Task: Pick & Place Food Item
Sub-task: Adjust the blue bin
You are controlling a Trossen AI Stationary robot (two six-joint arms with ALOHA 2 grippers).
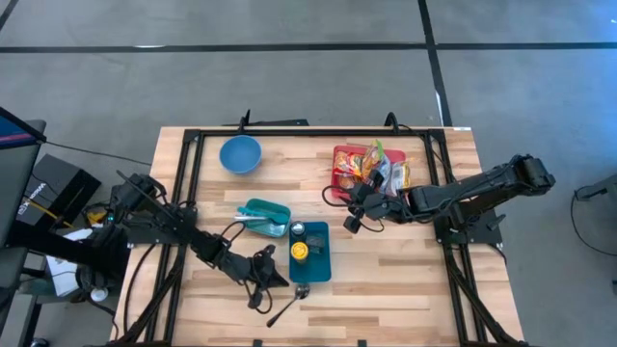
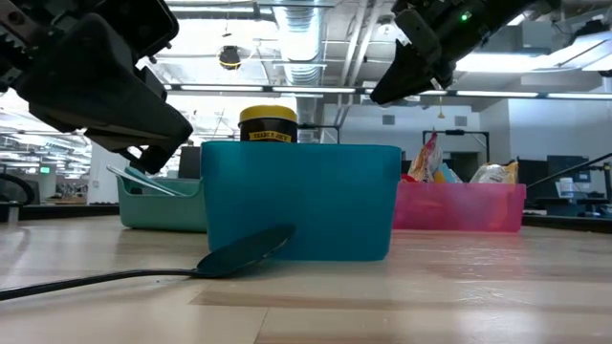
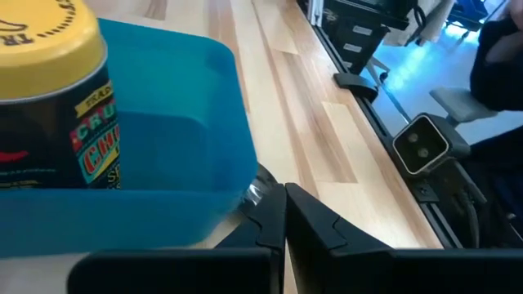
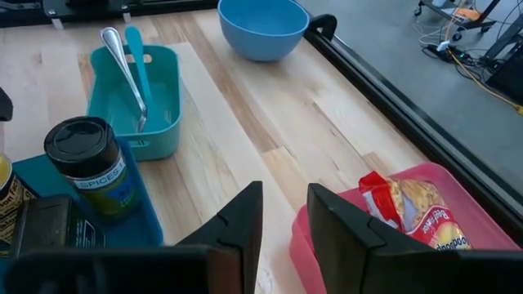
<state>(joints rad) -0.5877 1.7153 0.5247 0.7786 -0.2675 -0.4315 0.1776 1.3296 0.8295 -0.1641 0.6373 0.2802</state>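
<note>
A red tray (image 1: 339, 164) at the far right holds several snack packets (image 1: 374, 166); it also shows in the right wrist view (image 4: 458, 192). My right gripper (image 1: 353, 222) hovers just near of the tray, open and empty (image 4: 284, 204). A dark blue bin (image 1: 318, 265) at mid table holds a yellow-lidded jar (image 1: 300, 252) and a black-lidded spice jar (image 1: 298, 229). My left gripper (image 1: 275, 277) is shut and empty (image 3: 284, 214), above the table at the bin's near left corner. A spoon (image 1: 289, 304) lies on the table, its bowl (image 2: 251, 250) against the bin's near wall.
A teal tray (image 1: 265, 217) with utensils sits left of the blue bin. A light blue bowl (image 1: 240, 154) stands at the far left. A black frame rail (image 1: 308, 133) runs round the table's edges. Bare wood lies near and right of the bin.
</note>
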